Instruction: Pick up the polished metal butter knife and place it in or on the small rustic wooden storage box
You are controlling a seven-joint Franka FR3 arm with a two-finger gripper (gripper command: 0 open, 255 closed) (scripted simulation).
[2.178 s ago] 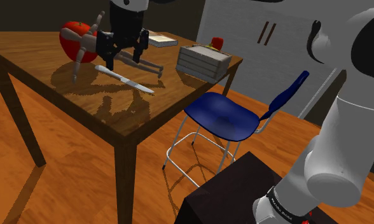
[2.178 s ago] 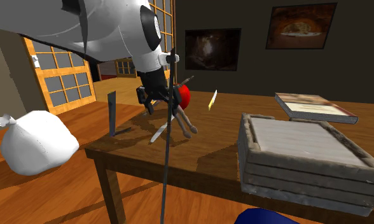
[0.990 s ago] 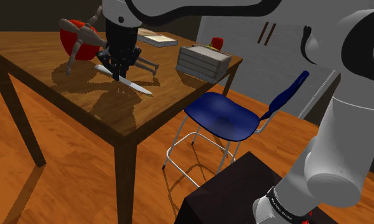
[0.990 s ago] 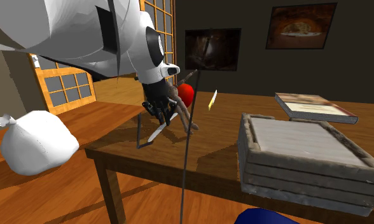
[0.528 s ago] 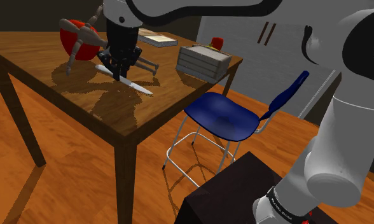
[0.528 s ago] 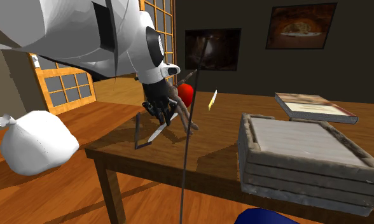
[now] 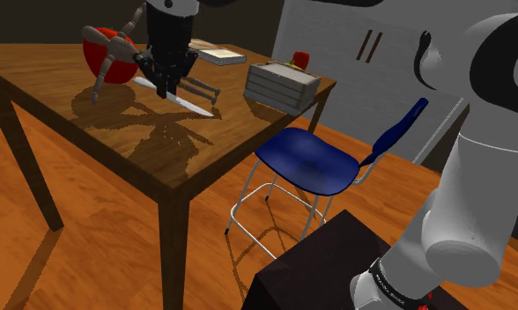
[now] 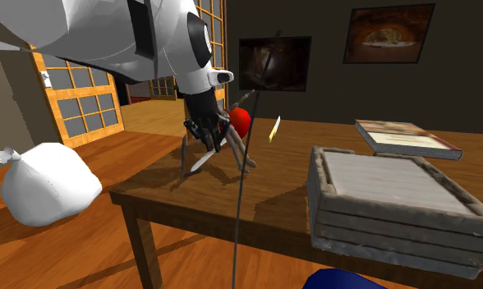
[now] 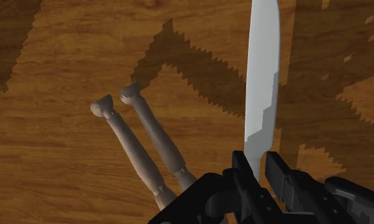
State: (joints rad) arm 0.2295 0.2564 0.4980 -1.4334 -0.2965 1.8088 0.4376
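My fingers (image 9: 280, 175) are drawn narrow and clamped on the butter knife (image 9: 263, 76). They press on its two edges, which are the only purchase a flat-lying blade offers. The long pale blade runs straight out ahead of me. In the shoulder view a shorter length of the knife (image 7: 188, 104) sticks out behind my grip, so I judge I have it nearer the handle than the tip. That leaves the load a little nose-heavy.

The knife looks just clear of the bench (image 7: 37, 79) and roughly level, though I cannot be sure of the gap. The wooden figure's legs (image 9: 147, 146) lie just beside my fingers, apart from the blade, which is likely why the grip sits on this stretch of the knife.

The storage box (image 7: 282, 84) stands well apart, at the bench corner toward the shoulder view's right. Its top (image 8: 392, 182) looks like a pale flat panel inside a raised rim. A level blade should lie there without rolling off.
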